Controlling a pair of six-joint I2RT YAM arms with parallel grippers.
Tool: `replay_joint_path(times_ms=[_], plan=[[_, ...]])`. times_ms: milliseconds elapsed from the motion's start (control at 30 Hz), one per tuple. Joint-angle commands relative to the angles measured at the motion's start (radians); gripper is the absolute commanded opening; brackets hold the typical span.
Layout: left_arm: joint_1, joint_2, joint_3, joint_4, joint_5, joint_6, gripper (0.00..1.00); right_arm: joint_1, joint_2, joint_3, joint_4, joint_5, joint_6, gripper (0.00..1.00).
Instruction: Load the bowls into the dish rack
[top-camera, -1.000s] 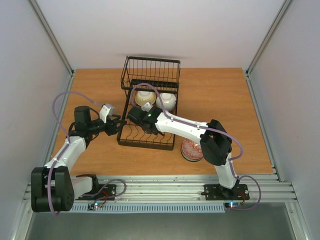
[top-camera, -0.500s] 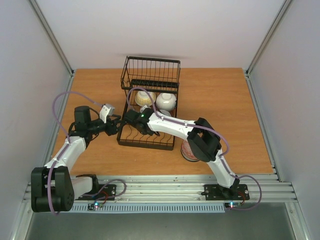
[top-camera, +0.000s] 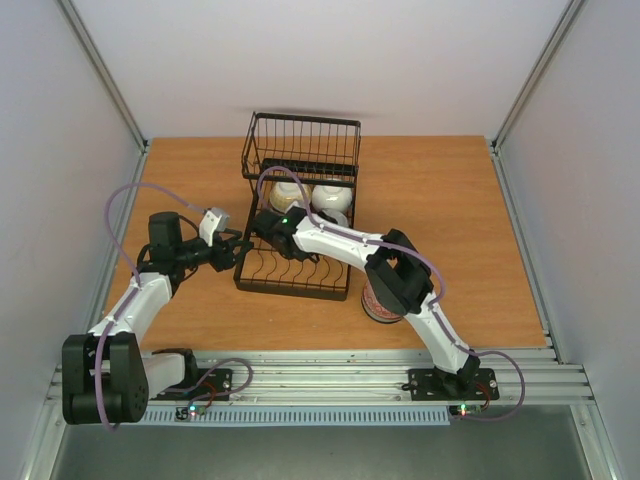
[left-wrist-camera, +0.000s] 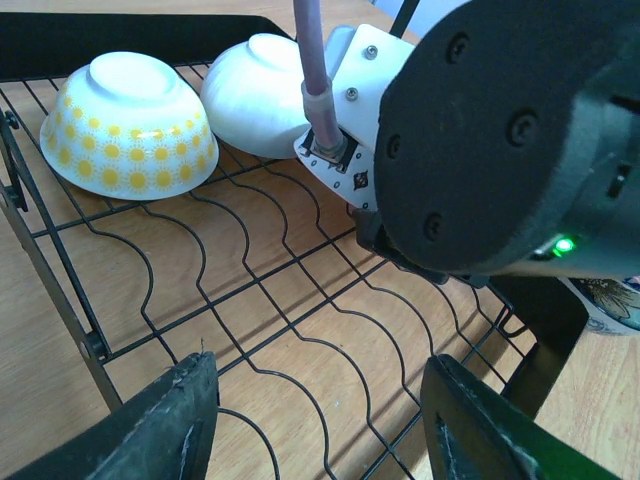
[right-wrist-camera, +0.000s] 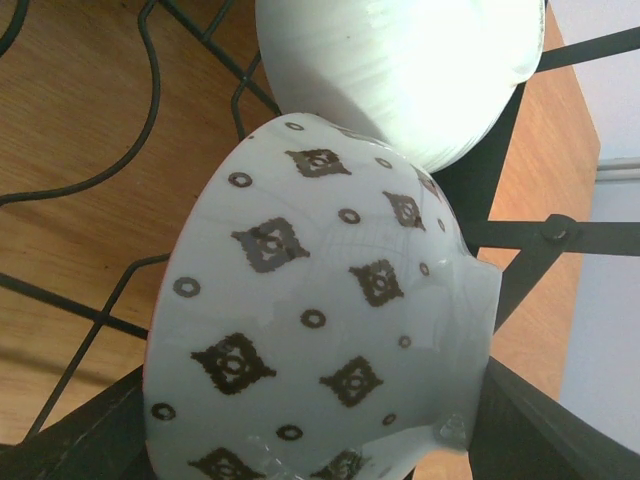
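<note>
The black wire dish rack (top-camera: 299, 275) stands mid-table. A yellow-dotted bowl (left-wrist-camera: 130, 125) and a plain white bowl (left-wrist-camera: 255, 95) lie upside down in it near the basket end; in the top view they are the yellow-dotted bowl (top-camera: 288, 192) and the white bowl (top-camera: 330, 196). My right gripper (right-wrist-camera: 320, 440) is shut on a white bowl with dark blue diamond marks (right-wrist-camera: 320, 330), held low over the rack wires beside the pale bowl (right-wrist-camera: 400, 70). From above, the right gripper (top-camera: 264, 222) partly hides this bowl. My left gripper (left-wrist-camera: 320, 420) is open and empty at the rack's left edge (top-camera: 238, 252).
A stack of patterned bowls (top-camera: 378, 303) sits on the table right of the rack, partly under my right arm (top-camera: 400, 275). A blue-patterned bowl rim (left-wrist-camera: 612, 300) shows past the rack's corner. The right arm's body (left-wrist-camera: 500, 140) fills the left wrist view's right side.
My right arm has moved down and a little further back towards the two bowls, carrying the patterned bowl. The left arm has not moved.
</note>
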Motion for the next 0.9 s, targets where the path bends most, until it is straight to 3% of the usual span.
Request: replay_joint_path(times_ms=[0,100,500,867], plan=[[0.003,-0.009,0.002,0.043,0.017,0.012,0.57,-0.013,0.037,0.036,-0.001,-0.026,-0.007,0.07],[0.003,-0.011,0.001,0.043,0.017,0.015,0.57,-0.013,0.038,0.032,0.009,-0.052,-0.01,0.19],[0.003,-0.01,0.001,0.041,0.018,0.015,0.57,-0.005,0.018,-0.012,0.058,-0.086,-0.014,0.96],[0.001,-0.013,0.001,0.039,0.019,0.017,0.57,0.034,-0.094,-0.12,0.161,-0.186,-0.052,0.99]])
